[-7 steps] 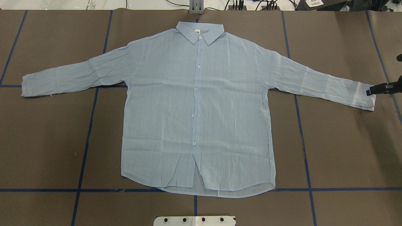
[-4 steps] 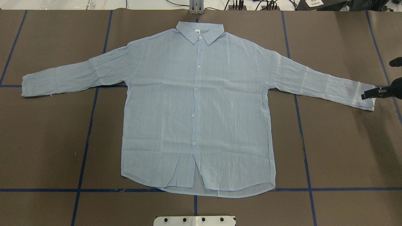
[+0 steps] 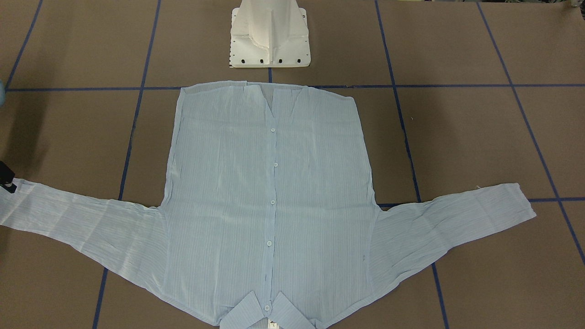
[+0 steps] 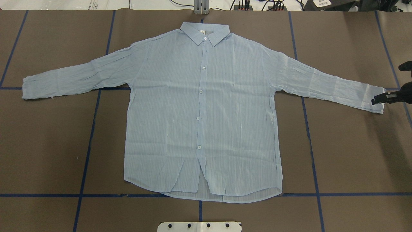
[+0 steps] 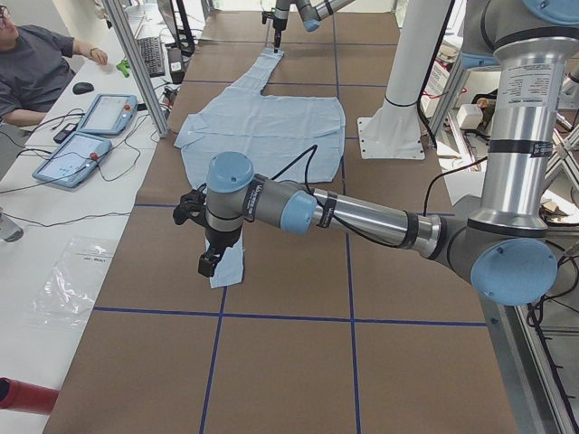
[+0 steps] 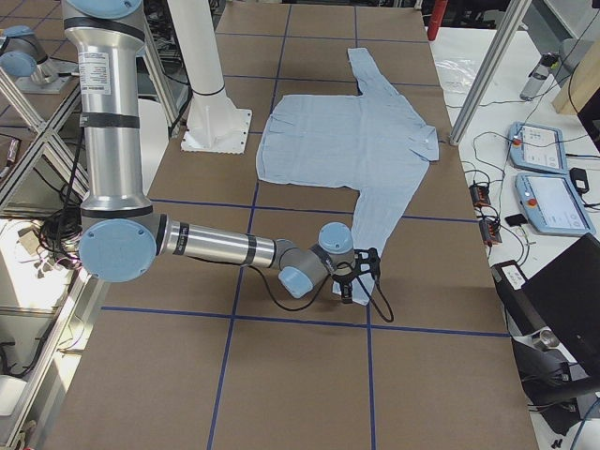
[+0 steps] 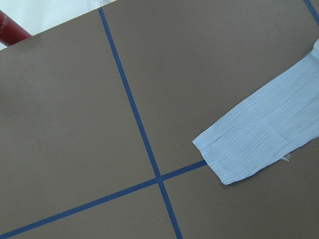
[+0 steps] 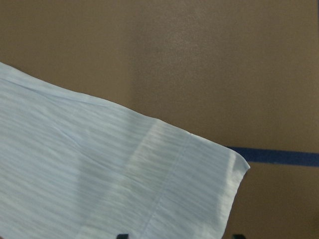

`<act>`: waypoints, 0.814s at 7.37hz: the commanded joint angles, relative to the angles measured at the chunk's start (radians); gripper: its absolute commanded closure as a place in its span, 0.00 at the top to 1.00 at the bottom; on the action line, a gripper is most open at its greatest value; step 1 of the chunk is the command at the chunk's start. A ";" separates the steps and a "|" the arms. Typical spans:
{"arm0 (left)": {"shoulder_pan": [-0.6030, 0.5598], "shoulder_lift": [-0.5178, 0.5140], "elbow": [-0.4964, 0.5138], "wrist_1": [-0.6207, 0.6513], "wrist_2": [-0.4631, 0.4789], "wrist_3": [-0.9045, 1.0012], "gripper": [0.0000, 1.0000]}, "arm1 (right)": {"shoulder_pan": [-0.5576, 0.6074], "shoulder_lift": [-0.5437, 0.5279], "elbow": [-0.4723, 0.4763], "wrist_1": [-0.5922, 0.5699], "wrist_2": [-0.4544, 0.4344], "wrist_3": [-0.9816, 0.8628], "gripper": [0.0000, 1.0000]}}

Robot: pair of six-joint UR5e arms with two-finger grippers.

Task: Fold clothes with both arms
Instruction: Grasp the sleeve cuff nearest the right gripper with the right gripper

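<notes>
Shirt (image 4: 202, 112) lies flat, buttoned and front up at the centre of the bench (image 4: 347, 154), collar (image 4: 205, 32) toward the operators' edge, hem toward the robot's edge, one sleeve extended toward each end. Right gripper (image 4: 377, 100) sits at the right-end cuff (image 4: 373, 90), fingertips (image 8: 122, 236) apart with cuff fabric between them. Left gripper (image 5: 210, 262) is near the left-end cuff (image 5: 230, 268); whether it is spread or closed cannot be determined.

I am seeing a thin collared shirt (image 4: 167, 106), light blue with fine stripes and pale buttons (image 4: 201, 91), a flat brown worktop (image 4: 351, 154) gridded in dark blue, and my black right claw (image 4: 377, 100).
</notes>
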 commanded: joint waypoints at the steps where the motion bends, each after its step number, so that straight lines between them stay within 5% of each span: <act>1: 0.000 0.001 0.000 0.000 0.000 0.000 1.00 | -0.006 -0.001 -0.001 -0.002 0.000 0.012 0.57; 5: 0.000 -0.001 0.000 0.000 0.000 0.000 1.00 | -0.013 -0.007 0.017 -0.002 0.019 0.071 0.00; 6: 0.000 0.001 0.000 0.000 -0.002 0.000 1.00 | -0.009 -0.012 0.043 -0.012 0.022 0.071 0.00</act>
